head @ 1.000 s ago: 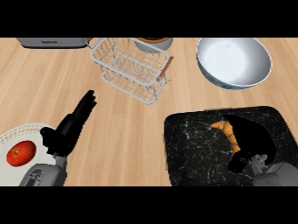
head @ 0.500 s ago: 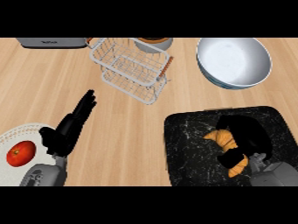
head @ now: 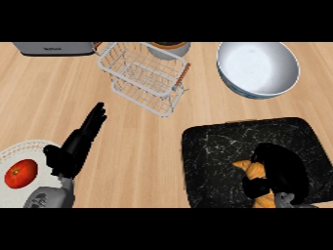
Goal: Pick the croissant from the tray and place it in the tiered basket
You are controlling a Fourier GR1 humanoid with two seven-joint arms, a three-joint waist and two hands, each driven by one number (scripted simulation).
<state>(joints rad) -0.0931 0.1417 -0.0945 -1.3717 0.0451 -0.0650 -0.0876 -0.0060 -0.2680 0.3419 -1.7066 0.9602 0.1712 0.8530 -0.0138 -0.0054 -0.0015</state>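
Note:
The golden croissant [head: 257, 182] lies on the black marbled tray [head: 219, 151] at the lower right, partly hidden. My right hand [head: 280, 168] is over it, fingers and thumb curled round its near side. The white wire tiered basket [head: 143, 78] stands at the back middle of the wooden counter, well away from that hand. My left hand [head: 79, 141] rests open at the lower left, fingers straight and pointing away, beside a white plate.
A red tomato [head: 21, 173] lies on the white plate [head: 3, 161] at the lower left. A large white bowl [head: 259, 68] stands at the back right. A grey appliance [head: 53, 48] and a round pot [head: 167, 48] sit along the back edge.
My right hand has drawn back toward the lower edge and closed round the croissant, which has slid nearer with it on the tray. The left hand has not moved.

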